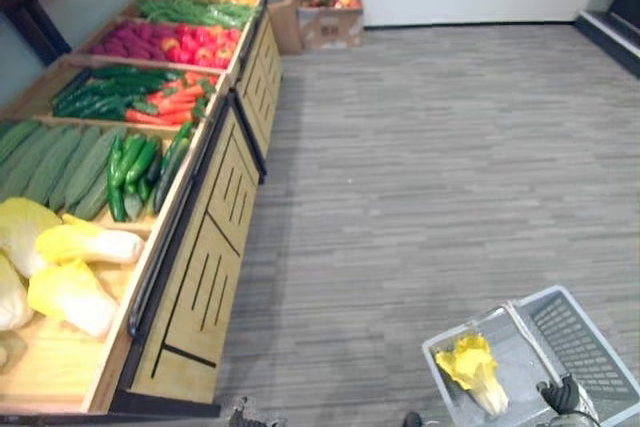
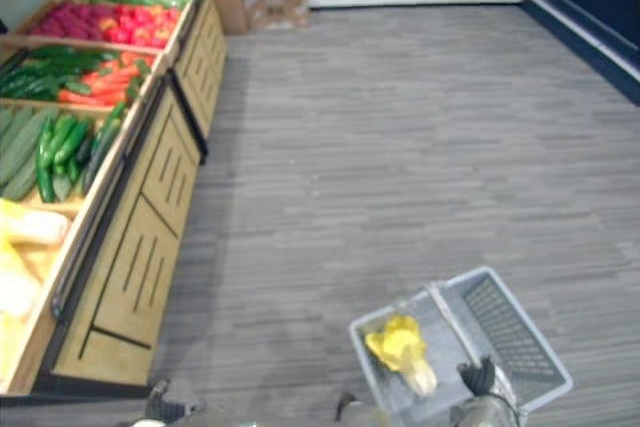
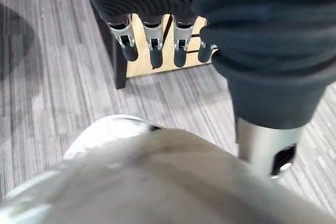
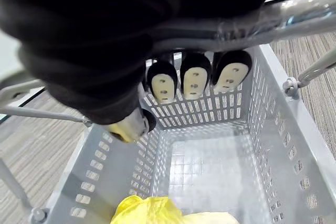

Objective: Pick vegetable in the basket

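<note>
Grey plastic basket hangs from our right hand, whose fingers curl round its metal handle. A yellow cabbage lies inside, on the basket's bottom. Our left hand hangs with fingers straight, holding nothing. Farther off to the left, we see the wooden stand with more cabbages, then cucumbers and carrots.
</note>
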Controlling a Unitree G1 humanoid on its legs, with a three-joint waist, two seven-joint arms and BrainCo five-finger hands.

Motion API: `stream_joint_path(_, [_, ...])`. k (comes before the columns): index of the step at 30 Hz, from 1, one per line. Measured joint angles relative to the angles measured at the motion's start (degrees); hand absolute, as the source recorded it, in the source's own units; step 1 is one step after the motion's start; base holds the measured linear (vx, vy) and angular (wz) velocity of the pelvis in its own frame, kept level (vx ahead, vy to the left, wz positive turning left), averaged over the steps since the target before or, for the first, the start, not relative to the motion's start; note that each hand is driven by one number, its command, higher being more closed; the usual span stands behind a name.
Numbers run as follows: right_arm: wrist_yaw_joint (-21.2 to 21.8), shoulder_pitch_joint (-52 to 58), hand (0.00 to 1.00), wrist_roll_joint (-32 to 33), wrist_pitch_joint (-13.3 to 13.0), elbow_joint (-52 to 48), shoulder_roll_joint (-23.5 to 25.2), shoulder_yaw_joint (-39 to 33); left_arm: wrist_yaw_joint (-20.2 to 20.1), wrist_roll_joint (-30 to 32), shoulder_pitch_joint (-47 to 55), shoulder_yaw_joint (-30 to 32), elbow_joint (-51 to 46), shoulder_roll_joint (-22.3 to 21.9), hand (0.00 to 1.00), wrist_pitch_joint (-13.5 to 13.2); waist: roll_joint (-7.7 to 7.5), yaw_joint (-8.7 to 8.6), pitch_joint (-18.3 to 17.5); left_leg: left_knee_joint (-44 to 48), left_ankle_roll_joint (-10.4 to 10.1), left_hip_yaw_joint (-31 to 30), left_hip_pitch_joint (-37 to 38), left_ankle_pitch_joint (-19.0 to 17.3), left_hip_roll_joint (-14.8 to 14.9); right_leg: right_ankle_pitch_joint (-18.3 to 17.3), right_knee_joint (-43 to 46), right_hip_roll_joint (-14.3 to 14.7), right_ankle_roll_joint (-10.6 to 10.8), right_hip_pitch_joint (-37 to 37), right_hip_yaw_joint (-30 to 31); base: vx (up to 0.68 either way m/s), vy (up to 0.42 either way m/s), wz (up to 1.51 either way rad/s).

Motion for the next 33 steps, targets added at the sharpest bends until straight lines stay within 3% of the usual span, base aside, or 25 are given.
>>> stream_joint_path(1, [0.0, -1.0, 1.00, 0.0, 0.0, 0.0, -0.7, 0.0, 0.3, 0.0, 0.6, 0.0, -0.4, -0.5, 0.00, -0.4, 0.28, 0.15, 0.1, -2.2, -1.0, -8.1, -0.4, -2.2, -5.1, 0.6, -0.1, -1.0, 0.2, -0.9, 2.1, 0.00, 0.092, -0.73])
stream_joint_path(4, [0.0, -2.2, 1.00, 0.1, 0.0, 0.1, -0.9, -0.1, 0.3, 0.0, 0.9, -0.1, -0.2, -1.6, 0.00, -0.6, 2.13, 0.38, 0.7, -10.1, -0.4, -15.5, 0.8, -4.6, -10.2, 1.9, -0.4, -0.4, 0.9, -2.1, 5.0, 0.04, 0.159, -0.56])
stream_joint_path(6, [0.0, -2.6, 1.00, 0.1, -0.1, 0.0, -1.2, -0.2, 0.2, 0.1, 0.9, -0.1, 0.0, -1.4, 0.00, -0.5, 2.69, 0.74, 0.5, -13.8, 0.2, -17.1, 2.5, -7.4, -11.1, 3.6, -3.1, -0.3, 2.7, -2.4, 5.3, 0.06, 0.194, -0.24])
stream_joint_path(8, [0.0, -2.9, 1.00, 0.2, -0.2, -0.1, -1.1, -0.2, 0.2, 0.1, 0.3, -0.2, -0.3, -0.5, 0.00, -0.5, 0.73, 1.34, 1.3, -15.6, 0.7, -16.2, 2.5, -7.2, -13.3, 5.7, -5.5, -1.9, 3.6, -2.0, 5.5, 0.05, 0.174, -0.08])
stream_joint_path(10, [0.0, -2.7, 1.00, 0.1, -0.1, -1.0, -1.2, -0.5, 0.1, 0.2, 0.3, -1.5, -0.1, 0.3, 0.00, -0.4, 0.37, 1.26, 1.2, -16.8, 1.2, -16.0, 2.6, -6.8, -15.0, 6.2, -5.6, -3.4, 4.3, -2.6, 5.6, 0.04, 0.135, 0.01])
stream_joint_path(18, [0.1, -4.1, 1.00, 0.1, -0.5, -1.3, -1.0, 0.2, 0.1, 0.2, -0.1, -3.4, 0.9, 0.8, 0.00, -0.4, 0.38, 1.64, 0.8, -18.2, 2.4, -15.1, 3.2, -7.5, -17.1, 6.4, -3.8, -4.8, 4.8, -4.7, 6.1, 0.04, 0.051, -0.11])
stream_joint_path(20, [0.1, -4.8, 1.00, 0.1, -0.5, -1.2, -1.0, 0.0, 0.1, 0.2, -0.1, -3.5, 1.1, 0.8, 0.00, -0.4, 0.38, 1.63, 0.8, -18.1, 3.3, -15.0, 3.8, -8.6, -17.2, 5.0, 1.8, -5.0, 5.7, -7.1, 6.2, -0.01, 0.044, -0.21])
stream_joint_path(22, [0.0, -5.1, 1.00, 0.1, -0.5, -1.5, -1.0, -1.1, 0.1, 0.2, -0.1, -4.0, 1.8, 0.8, 0.00, -0.4, 0.28, 1.40, 1.3, -17.7, 4.9, -15.3, 5.5, -10.6, -16.8, 4.2, 19.3, -5.6, 5.7, -14.2, 7.3, -0.08, 0.079, -0.10])
stream_joint_path(24, [0.0, -4.0, 1.00, 0.2, -0.4, -1.8, -0.7, -1.7, 0.0, 0.2, 0.0, -4.3, 2.0, 1.7, 0.00, -0.4, -0.35, 0.96, 1.7, -17.1, 6.0, -16.4, 7.7, -11.5, -17.9, 6.0, 32.2, -7.1, 3.0, -18.5, 9.4, -0.04, 0.079, 0.34])
stream_joint_path(25, [0.0, -2.2, 1.00, 0.2, -0.4, -1.9, 0.3, -1.8, -0.1, 0.2, 0.4, -4.6, 2.0, 2.4, 0.00, -0.4, -0.88, -0.21, 2.2, -16.7, 7.0, -18.6, 9.2, -12.0, -18.8, 8.8, 40.1, -7.3, 0.3, -21.4, 12.4, 0.04, 0.078, 0.73])
stream_joint_path(26, [-0.1, -0.8, 1.00, 0.3, -0.2, -1.9, 2.2, -1.8, -0.1, 0.1, 0.6, -4.6, 2.0, 2.9, 0.00, -0.3, -1.78, -0.57, 2.2, -16.0, 7.8, -20.0, 10.1, -12.7, -19.0, 7.4, 44.9, -6.1, 0.7, -23.3, 14.9, 0.06, 0.046, 0.73])
stream_joint_path(28, [-0.1, -0.2, 1.00, 0.4, 0.4, -2.0, 4.0, -1.7, -0.1, 0.1, 0.9, -3.6, 1.9, 3.2, 0.00, -0.2, -2.17, -0.37, 2.2, -15.8, 8.4, -20.5, 10.7, -13.3, -18.9, 3.5, 42.6, -4.6, 0.4, -25.1, 13.9, 0.14, 0.023, 0.39])
stream_joint_path(31, [-0.1, -0.4, 1.00, 0.4, 0.7, -2.2, 4.1, -2.6, 0.0, 0.1, 1.4, -1.7, 1.9, 1.8, 0.00, 0.2, -1.88, -0.40, 2.5, -15.7, 8.4, -21.6, 11.0, -14.2, -18.9, 3.6, 23.8, -3.7, 0.4, -24.6, 9.5, 0.24, -0.038, 0.27])
stream_joint_path(33, [-0.1, -0.7, 1.00, 0.4, 1.2, -2.4, 4.0, -3.6, 0.1, 0.1, 1.5, -1.1, 1.8, 1.0, 0.00, 0.8, -1.75, -0.29, 2.8, -15.0, 6.7, -21.8, 11.9, -14.8, -18.8, 4.4, 12.6, -3.4, 1.0, -23.0, 8.2, 0.36, -0.139, 0.15])
